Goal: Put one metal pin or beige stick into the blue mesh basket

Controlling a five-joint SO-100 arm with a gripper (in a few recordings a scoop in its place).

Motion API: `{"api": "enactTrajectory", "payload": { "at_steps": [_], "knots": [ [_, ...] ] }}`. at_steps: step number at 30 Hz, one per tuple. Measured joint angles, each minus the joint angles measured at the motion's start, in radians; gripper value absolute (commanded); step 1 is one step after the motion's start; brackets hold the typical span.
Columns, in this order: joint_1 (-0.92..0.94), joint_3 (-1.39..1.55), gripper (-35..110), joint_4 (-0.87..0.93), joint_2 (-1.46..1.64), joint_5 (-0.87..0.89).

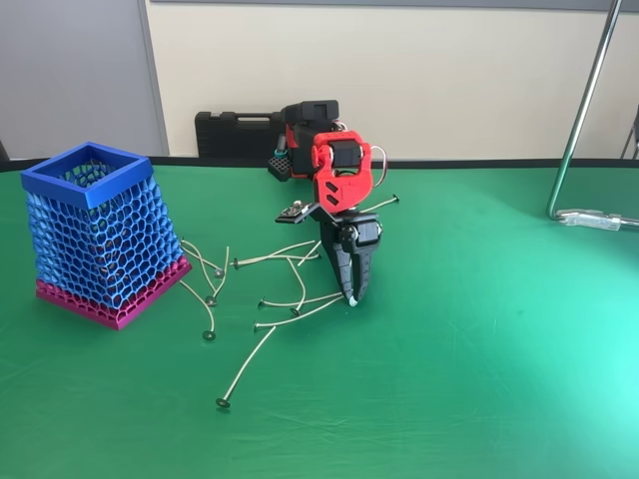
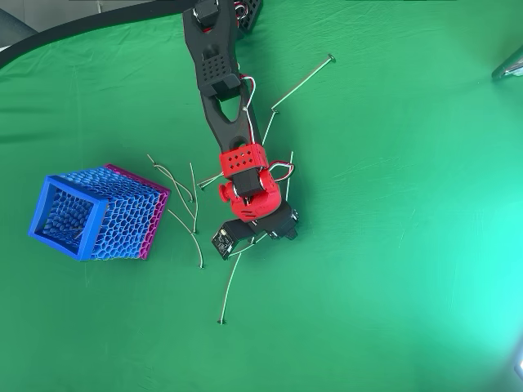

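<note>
Claw [image 1: 351, 295]: pointed down at a tilt, tips at or just above the green worktop [image 1: 479, 379], in the middle of a loose scatter of thin sticks. In the fixed view the fingers stand close together, narrow; whether a stick is pinched between them cannot be told.

Beige stick [image 1: 295, 299]: one of several lying flat on the worktop, its near end just to the left of the claw tips in the fixed view. Others lie crossed beside it, further left and toward the camera.

Blue mesh basket [image 1: 95, 235]: upright, well apart to the claw's left in the fixed view, beyond the sticks. In the overhead view the basket [image 2: 69, 216] mouth is unobstructed.

Step in hand, as judged: the pick, at the point of closing on a stick.

Next move calls for a firm pinch on a single stick without snagging crossed neighbours, a clean lift, then travel left and high enough to clear the basket's tall rim before release.
</note>
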Motion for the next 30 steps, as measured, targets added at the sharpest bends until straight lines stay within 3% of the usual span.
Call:
{"api": "enactTrajectory", "payload": {
  "at_steps": [30],
  "knots": [
    [-0.002,0.000,13,0.023,-0.015,-0.008]
  ]
}}
